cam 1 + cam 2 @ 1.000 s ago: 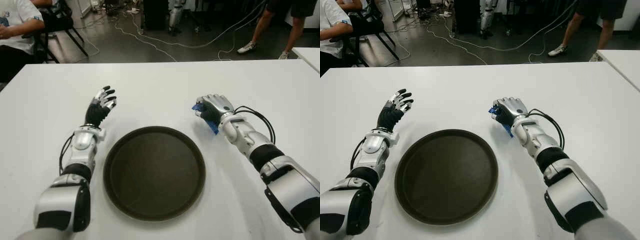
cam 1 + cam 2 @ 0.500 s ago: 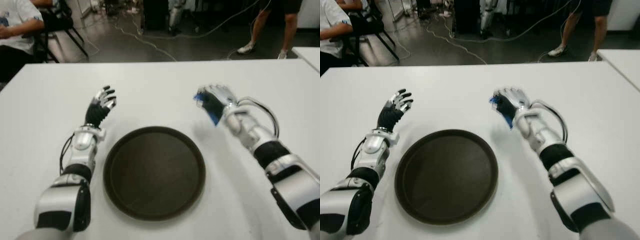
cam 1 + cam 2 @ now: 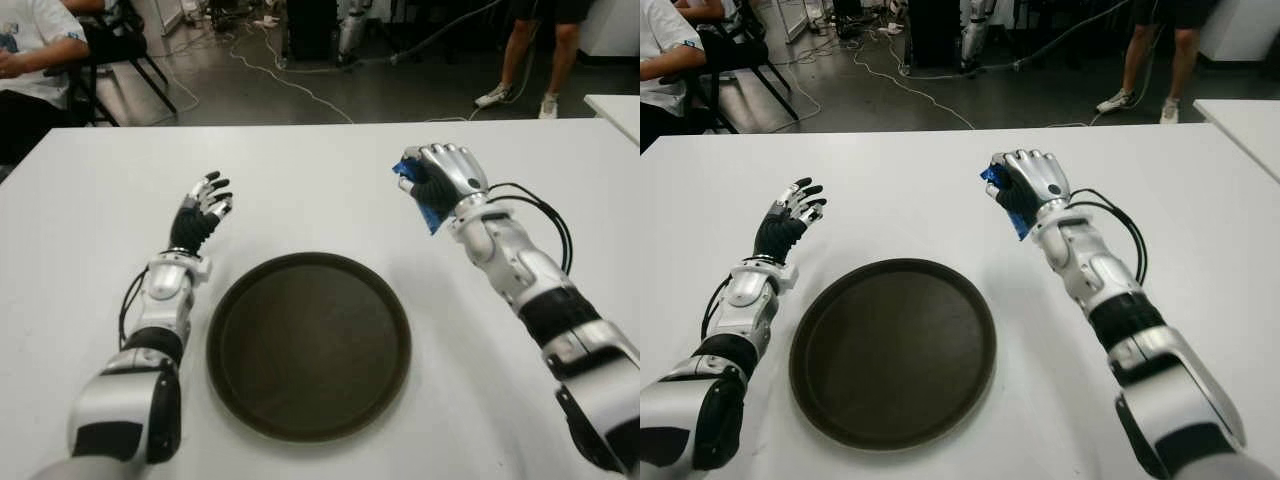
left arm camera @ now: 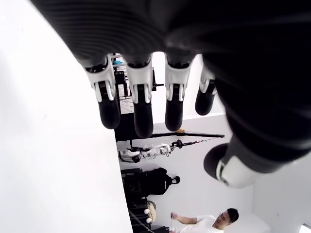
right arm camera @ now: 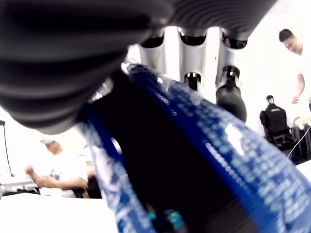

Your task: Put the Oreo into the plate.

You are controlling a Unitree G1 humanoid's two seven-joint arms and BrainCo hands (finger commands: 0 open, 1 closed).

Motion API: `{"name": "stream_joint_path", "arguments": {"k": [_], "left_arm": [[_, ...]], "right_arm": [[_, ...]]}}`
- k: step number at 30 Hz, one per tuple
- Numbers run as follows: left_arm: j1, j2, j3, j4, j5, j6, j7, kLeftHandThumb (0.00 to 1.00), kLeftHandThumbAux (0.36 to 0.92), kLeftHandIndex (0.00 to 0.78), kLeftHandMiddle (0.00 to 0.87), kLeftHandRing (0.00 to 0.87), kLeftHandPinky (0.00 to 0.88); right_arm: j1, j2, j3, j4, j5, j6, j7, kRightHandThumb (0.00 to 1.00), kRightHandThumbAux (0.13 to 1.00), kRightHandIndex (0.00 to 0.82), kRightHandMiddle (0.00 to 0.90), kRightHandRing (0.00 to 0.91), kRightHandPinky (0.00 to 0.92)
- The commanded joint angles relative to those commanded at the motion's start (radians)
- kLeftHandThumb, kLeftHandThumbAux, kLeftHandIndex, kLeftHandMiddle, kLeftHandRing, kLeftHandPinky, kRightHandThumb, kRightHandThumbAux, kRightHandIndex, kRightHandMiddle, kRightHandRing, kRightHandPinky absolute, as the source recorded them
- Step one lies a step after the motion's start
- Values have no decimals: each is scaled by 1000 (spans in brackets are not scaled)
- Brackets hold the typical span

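My right hand [image 3: 437,185] is curled around a blue Oreo packet [image 3: 424,210], which it holds lifted above the white table [image 3: 320,170], behind and to the right of the plate. The packet's blue wrapper [image 5: 209,126] fills the right wrist view, pressed against the palm under the fingers. The dark round plate [image 3: 309,344] lies on the table near me, with nothing in it. Beside the plate's left rim, my left hand [image 3: 203,208] shows with its fingers spread and nothing between them.
Another white table [image 3: 618,108] stands at the far right. Beyond the table's far edge are cables on the floor, a seated person [image 3: 35,60] at the left and a standing person's legs [image 3: 535,55] at the right.
My right hand has risen off the table with the Oreo packet and moved a little farther from me. The left hand and the plate have stayed put.
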Motion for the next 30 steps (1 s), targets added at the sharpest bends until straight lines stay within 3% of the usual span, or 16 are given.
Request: {"name": "stream_joint_path", "arguments": {"k": [7,24,30], "left_arm": [[-3,-2,1,2,-2,9,4,207,633,99,176,167,172],[-5,-1,-10,3,13,1,20,185,651,94,169,165,178],[-6,0,-14,4,19,5,26,187,656,93,165,162,185]], "right_arm": [[28,-19,-12,-82,-24,29,11,688,731,432,727,730,708],[38,-21,-20,-100,-25,21,-4,687,733,431,722,717,654],[62,87,39,-45,-34,12,-62,690,730,432,721,713,671]]}}
